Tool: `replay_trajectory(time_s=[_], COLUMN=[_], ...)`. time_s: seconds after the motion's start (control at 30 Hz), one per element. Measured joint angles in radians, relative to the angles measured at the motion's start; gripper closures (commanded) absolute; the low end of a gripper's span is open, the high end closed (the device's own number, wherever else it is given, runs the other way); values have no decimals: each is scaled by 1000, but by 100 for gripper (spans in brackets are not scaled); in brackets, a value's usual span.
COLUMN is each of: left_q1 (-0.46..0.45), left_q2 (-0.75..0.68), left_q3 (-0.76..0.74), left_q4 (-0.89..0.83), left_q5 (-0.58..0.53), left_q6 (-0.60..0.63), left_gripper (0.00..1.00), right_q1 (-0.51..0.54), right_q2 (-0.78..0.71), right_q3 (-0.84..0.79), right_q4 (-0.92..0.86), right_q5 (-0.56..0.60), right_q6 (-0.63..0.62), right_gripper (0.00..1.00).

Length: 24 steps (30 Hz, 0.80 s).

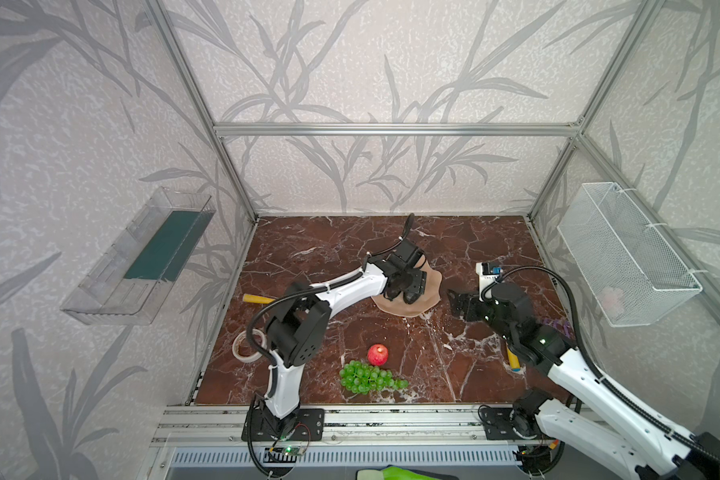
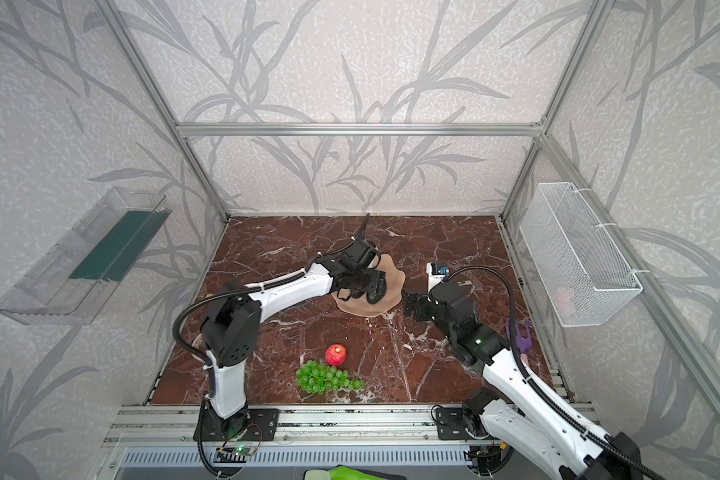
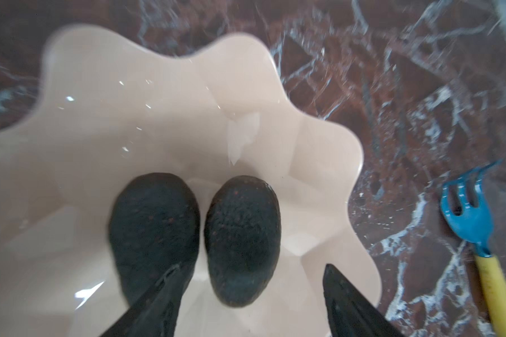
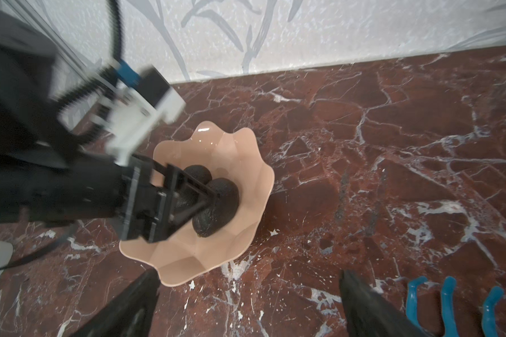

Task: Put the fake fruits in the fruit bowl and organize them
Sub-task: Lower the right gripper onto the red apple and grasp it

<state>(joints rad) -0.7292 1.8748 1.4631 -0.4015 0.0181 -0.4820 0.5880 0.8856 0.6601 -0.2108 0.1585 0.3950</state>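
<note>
The peach-pink fruit bowl (image 1: 427,305) (image 2: 393,286) stands mid-table, and two dark avocados (image 3: 154,227) (image 3: 243,233) lie side by side in it (image 3: 158,116). My left gripper (image 1: 404,291) (image 3: 251,267) hangs over the bowl with jaws open. One avocado sits loose between them, with a gap to one finger. The other finger overlaps the second avocado. The right wrist view shows both avocados (image 4: 216,204) in the bowl (image 4: 216,242). My right gripper (image 1: 454,303) (image 4: 250,274) is open and empty just right of the bowl. A red apple (image 1: 378,354) (image 2: 336,354) and green grapes (image 1: 368,377) (image 2: 325,377) lie near the front edge.
A blue toy rake (image 3: 465,210) with a yellow handle lies right of the bowl. A yellow stick (image 1: 257,298) and a tape roll (image 1: 248,345) lie at the left edge. A purple toy fork lies at right. A wire basket (image 1: 624,253) and clear tray (image 1: 142,257) hang on the walls.
</note>
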Motion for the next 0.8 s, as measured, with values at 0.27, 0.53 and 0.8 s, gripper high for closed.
replay_trajectory(time_s=[0.27, 0.53, 0.8], left_q1=[110, 284, 339], left_q2=[-573, -909, -1123], left_q3=[-363, -744, -834], left_q4=[168, 131, 68], left_q5=[-187, -300, -358], left_q6=[9, 0, -8], left_gripper=[12, 6, 1], right_q1=[266, 516, 576], right_q2=[183, 460, 662], right_q3=[73, 154, 239], right_q4=[-18, 25, 88], right_q5=[1, 23, -18], right_q6=[13, 116, 201], right_gripper=[5, 6, 7])
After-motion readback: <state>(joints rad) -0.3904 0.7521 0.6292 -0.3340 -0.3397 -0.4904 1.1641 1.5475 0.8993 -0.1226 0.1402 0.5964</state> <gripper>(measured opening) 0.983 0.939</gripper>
